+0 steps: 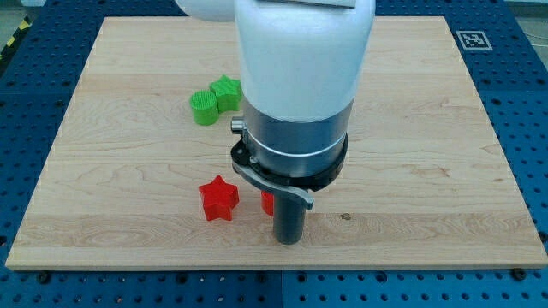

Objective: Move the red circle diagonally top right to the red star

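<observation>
The red circle (267, 203) shows only as a sliver of red low on the bench (411, 128), just to the view's left of the dark rod and largely hidden behind it; its round shape cannot be confirmed from what shows, so the name rests on the task sentence. The red star (218, 198) lies just beside it toward the view's left, at about the same height in the view, with a narrow gap of bare wood between the two; whether they are truly apart or nearly touching is hard to say.

The end effector is a plain rod with nothing to open or close and it grips nothing; my tip (289, 241) sits on the wood just to the view's right of the red circle and slightly below it, seemingly touching or almost touching the block. That is the relation the coming move turns on; the circle lies to the view's left and a little above the tip, so a push from here would likely send it up and slightly left in the view, to the star's upper right.

Farther out, toward the view's top left, a green star (227, 92) and a green circle (204, 108) sit touching, well apart from the red pair.
</observation>
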You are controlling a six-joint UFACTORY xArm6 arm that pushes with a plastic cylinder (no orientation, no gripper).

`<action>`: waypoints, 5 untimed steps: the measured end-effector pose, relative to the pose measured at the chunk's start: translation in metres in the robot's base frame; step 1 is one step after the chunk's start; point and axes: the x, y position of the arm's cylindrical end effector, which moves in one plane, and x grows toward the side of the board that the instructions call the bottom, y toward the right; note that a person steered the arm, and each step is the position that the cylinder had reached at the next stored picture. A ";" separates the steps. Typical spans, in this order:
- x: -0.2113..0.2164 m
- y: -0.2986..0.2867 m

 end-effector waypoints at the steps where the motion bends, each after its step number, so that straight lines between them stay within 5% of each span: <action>1: -0.001 0.000; 5: -0.008 0.000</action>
